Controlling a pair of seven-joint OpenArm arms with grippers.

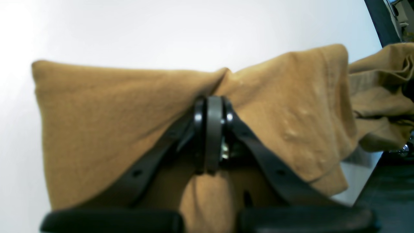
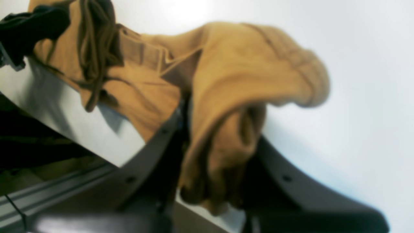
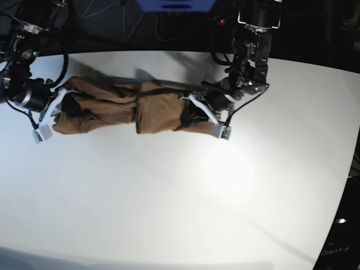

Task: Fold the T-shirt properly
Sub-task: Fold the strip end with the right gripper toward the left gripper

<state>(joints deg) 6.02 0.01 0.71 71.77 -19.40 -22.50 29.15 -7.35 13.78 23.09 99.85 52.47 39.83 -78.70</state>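
1. You see the T-shirt (image 3: 124, 109) bunched into a long tan-brown roll, stretched left to right across the far part of the white table (image 3: 180, 197) in the base view.
2. Your left gripper (image 1: 209, 106) sits at the roll's right end in the base view. In the left wrist view its jaws are pressed together, pinching a gathered fold of the shirt, with cloth fanning out to both sides of the pinch.
3. Your right gripper (image 2: 190, 106) sits at the roll's left end in the base view. The right wrist view is blurred, but you can see a thick wad of fabric caught between the fingers (image 2: 161, 136), bulging out past them and hanging down below.
4. Between the two grippers the shirt looks drawn out lengthwise, with folds and wrinkles running along it; a darker crease crosses the middle.
5. In the base view you cannot tell whether the middle of the shirt rests on the table or hangs just above it; a shadow shows behind its far edge.
6. Both arms come in from the far side of the table.
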